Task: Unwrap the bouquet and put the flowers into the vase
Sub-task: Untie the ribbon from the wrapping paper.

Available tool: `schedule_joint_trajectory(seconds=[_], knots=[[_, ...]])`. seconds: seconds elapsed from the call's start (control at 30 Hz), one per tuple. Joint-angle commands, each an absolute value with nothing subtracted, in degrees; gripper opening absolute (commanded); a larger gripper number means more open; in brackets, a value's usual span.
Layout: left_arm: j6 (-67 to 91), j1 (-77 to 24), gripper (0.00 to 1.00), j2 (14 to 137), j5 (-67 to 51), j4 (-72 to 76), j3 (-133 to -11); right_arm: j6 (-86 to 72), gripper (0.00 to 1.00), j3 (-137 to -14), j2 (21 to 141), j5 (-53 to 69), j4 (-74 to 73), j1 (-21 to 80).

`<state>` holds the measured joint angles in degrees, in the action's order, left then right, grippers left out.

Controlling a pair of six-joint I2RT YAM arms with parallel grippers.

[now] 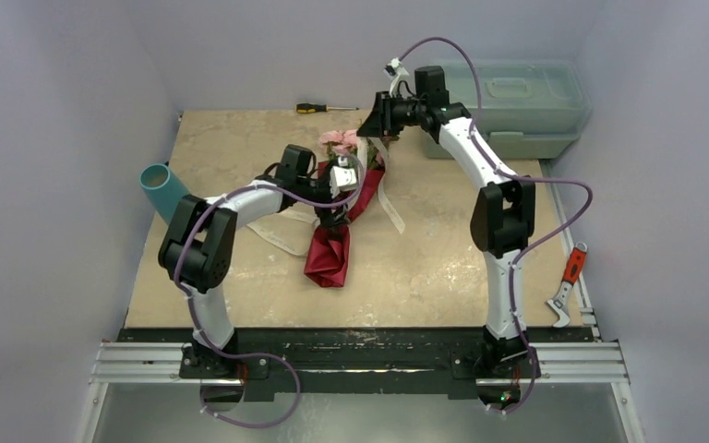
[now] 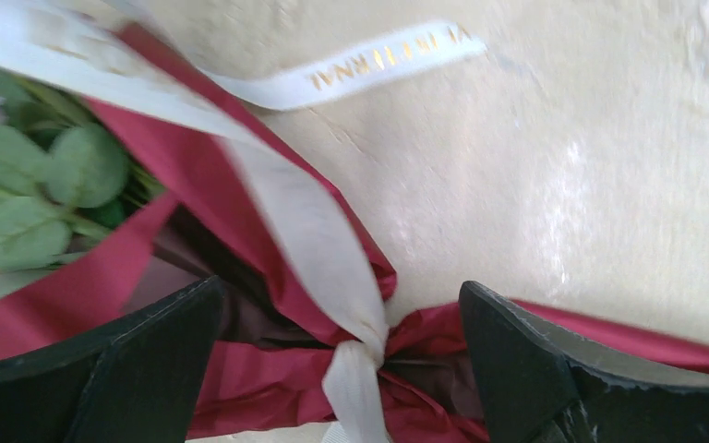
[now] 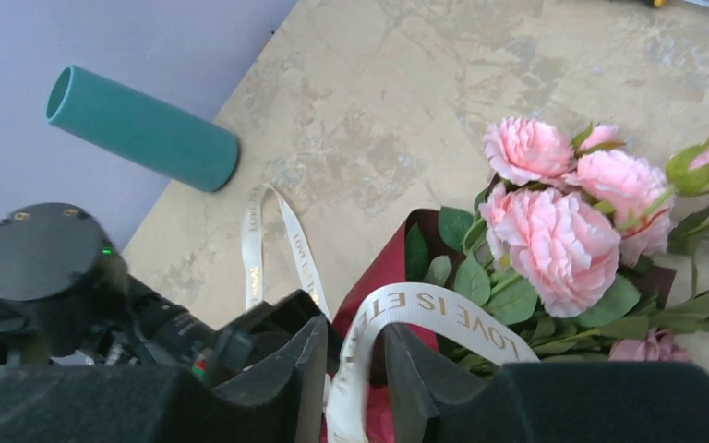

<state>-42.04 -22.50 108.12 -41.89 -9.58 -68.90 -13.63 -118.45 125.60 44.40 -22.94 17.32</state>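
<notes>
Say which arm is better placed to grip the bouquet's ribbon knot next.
Left, probably: the left gripper stands open astride the ribbon knot; the right gripper is up by the flowers, around a loose ribbon loop.

Pale lavender walls close in on three sides of your work table, its beige, marble-patterned top catching soft, even light. A pale green plastic toolbox sits at the far right corner. A yellow-and-black screwdriver lies along the far edge, a red-handled tool at the right rim, and an aluminium rail nearest you.
</notes>
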Motion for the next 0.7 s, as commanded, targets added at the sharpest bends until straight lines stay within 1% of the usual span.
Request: schedule_joint_trajectory(seconds=[0.0, 0.03, 0.07, 0.17, 0.2, 0.23, 0.33, 0.43, 0.5, 0.53, 0.6, 0.67], knots=[[-21.7, -20.5, 1.0, 103.5, -42.0, 8.1, -67.6, -12.5, 0.42, -124.7, 125.5, 44.5, -25.3, 17.0], [-19.0, -20.3, 1.0, 103.8, -40.2, 9.7, -67.6, -12.1, 0.47, -122.9, 124.6, 44.5, -26.1, 16.8], [-16.3, -20.3, 1.0, 104.4, -36.8, 11.3, -67.6, -12.0, 0.54, -119.9, 122.5, 44.6, -25.8, 16.4], [-9.1, -20.1, 1.0, 105.9, -25.3, 15.6, -67.6, -13.9, 0.66, -109.0, 117.1, 44.4, -19.8, 14.9], [-7.2, -19.9, 1.0, 106.3, -22.8, 16.7, -67.6, -14.4, 0.69, -107.5, 116.4, 44.0, -18.5, 14.5], [-5.6, -19.7, 1.0, 106.5, -23.0, 17.8, -67.6, -14.3, 0.72, -107.8, 116.4, 43.7, -18.8, 14.3], [-5.6, -19.6, 1.0, 105.5, -31.6, 21.2, -66.3, -11.4, 0.73, -110.6, 117.4, 42.7, -23.9, 13.6], [-11.8, -21.0, 1.0, 103.3, -37.0, 17.2, -65.7, -10.5, 0.71, -107.4, 115.4, 43.9, -26.3, 12.1], [-18.3, -23.1, 0.99, 101.6, -36.8, 11.9, -65.5, -10.4, 0.71, -102.9, 113.1, 44.2, -27.2, 11.1], [-19.8, -24.3, 0.96, 101.2, -35.5, 10.4, -65.5, -10.3, 0.7, -99.5, 111.8, 44.1, -27.4, 10.9], [-20.0, -26.8, 0.9, 102.0, -32.6, 8.0, -66.1, -9.9, 0.69, -94.6, 109.3, 43.4, -27.5, 10.6], [-16.6, -28.0, 0.85, 103.1, -29.7, 9.6, -66.5, -9.3, 0.69, -90.9, 107.9, 42.5, -27.0, 10.6]])
